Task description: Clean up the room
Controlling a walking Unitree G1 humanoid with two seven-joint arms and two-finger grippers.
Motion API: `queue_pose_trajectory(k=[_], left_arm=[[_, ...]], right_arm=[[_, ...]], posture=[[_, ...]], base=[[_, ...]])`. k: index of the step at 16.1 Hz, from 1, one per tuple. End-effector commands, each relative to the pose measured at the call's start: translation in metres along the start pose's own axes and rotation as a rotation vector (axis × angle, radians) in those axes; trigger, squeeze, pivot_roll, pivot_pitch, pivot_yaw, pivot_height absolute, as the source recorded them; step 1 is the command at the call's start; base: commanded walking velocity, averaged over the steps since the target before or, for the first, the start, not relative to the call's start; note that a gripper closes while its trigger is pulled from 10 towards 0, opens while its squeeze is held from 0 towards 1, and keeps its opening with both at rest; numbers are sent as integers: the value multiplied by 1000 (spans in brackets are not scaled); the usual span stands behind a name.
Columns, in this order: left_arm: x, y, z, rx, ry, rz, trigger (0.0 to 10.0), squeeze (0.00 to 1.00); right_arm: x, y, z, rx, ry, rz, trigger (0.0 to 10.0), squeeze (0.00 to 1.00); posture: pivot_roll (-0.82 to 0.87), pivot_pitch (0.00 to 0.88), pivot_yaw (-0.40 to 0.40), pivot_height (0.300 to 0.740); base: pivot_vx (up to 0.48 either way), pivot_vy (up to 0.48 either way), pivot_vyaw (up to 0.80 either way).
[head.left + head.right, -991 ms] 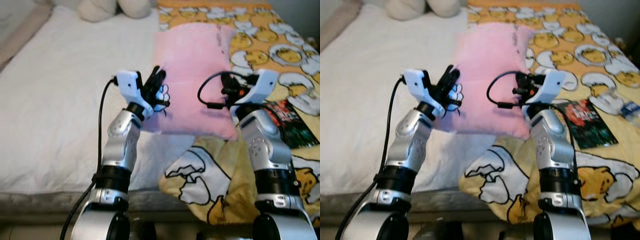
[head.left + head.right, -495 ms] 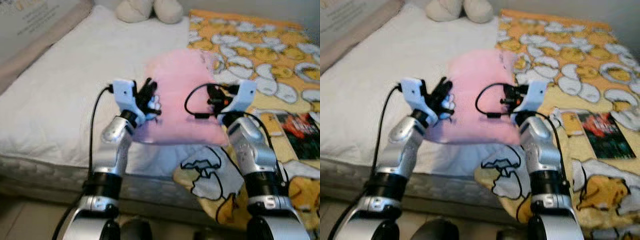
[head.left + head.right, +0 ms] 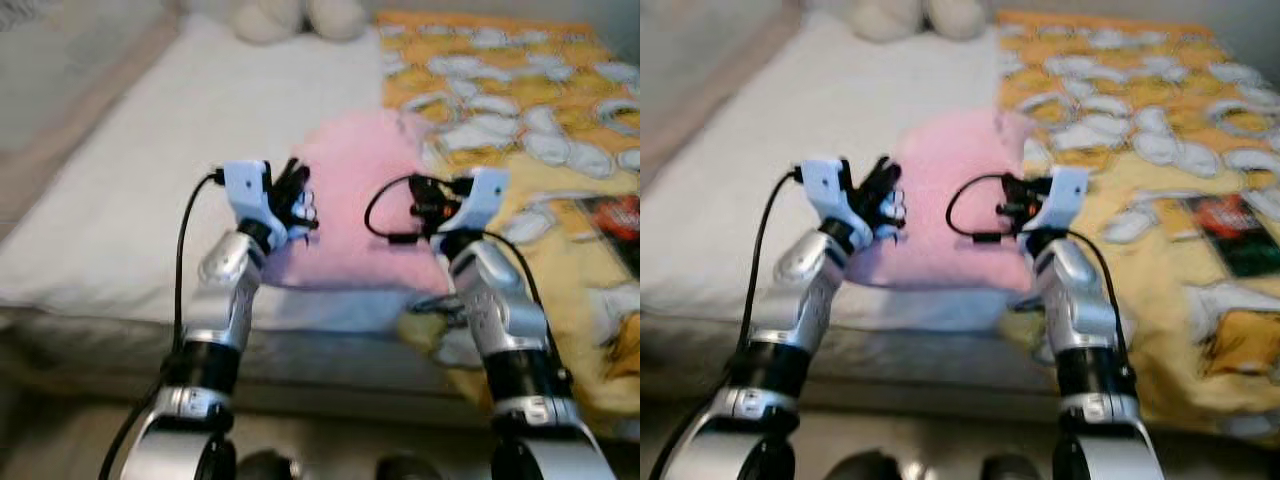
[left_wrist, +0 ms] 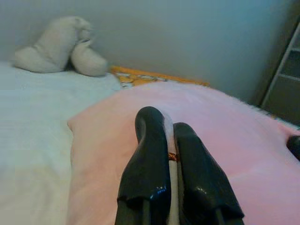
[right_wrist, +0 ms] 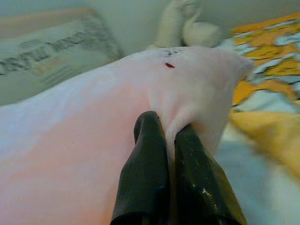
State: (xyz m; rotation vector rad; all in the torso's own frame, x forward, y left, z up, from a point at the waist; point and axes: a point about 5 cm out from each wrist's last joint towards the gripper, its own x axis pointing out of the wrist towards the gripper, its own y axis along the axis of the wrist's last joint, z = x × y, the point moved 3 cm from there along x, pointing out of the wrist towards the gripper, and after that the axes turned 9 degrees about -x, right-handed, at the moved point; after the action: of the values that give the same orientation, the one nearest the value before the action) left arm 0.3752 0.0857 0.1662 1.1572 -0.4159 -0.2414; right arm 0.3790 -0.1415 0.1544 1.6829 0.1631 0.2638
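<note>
Both grippers pinching pink pillow [image 3: 360, 200] mid-frame: left gripper [image 4: 171, 140] & right gripper [image 5: 169, 136], fingers pressed on fabric. Bed [image 3: 120, 200] unmade; yellow duvet [image 3: 540, 100], book [image 3: 1225, 230] upper right remain. Early stage.

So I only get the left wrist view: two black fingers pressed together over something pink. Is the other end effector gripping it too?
Observer: Yes. The right end effector is shut on a pinched fold of the same pink pillow.
Operator: And what's on the bed past that side?
Observer: A yellow quilt with white cartoon shapes on it covers the bed to the robot's right.
Operator: Anything on it?
Observer: A dark book lies flat on the quilt.
</note>
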Motion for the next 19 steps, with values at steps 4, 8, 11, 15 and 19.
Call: queue_pose_trajectory(k=[4,8,11,15,19], left_arm=[[2,-2,11,-20,-13,11,0,0],[5,-5,11,-17,-8,-6,0,0],[6,-5,10,-29,-1,-1,0,0],[3,0,1,17,21,4,0,0],[3,1,-2,59,32,1,0,0]], right_arm=[[-1,8,13,-8,-40,35,0,0],[3,10,10,-17,-18,35,0,0],[4,12,10,-16,-15,42,0,0],[7,5,1,4,4,32,0,0],[7,3,1,5,10,29,0,0]], posture=[[-67,0,34,718],[-75,0,14,718],[-76,0,13,718],[-45,0,12,718],[-43,0,12,718]], base=[[0,480,0],[0,479,0],[0,477,0],[0,462,0],[0,103,0]])
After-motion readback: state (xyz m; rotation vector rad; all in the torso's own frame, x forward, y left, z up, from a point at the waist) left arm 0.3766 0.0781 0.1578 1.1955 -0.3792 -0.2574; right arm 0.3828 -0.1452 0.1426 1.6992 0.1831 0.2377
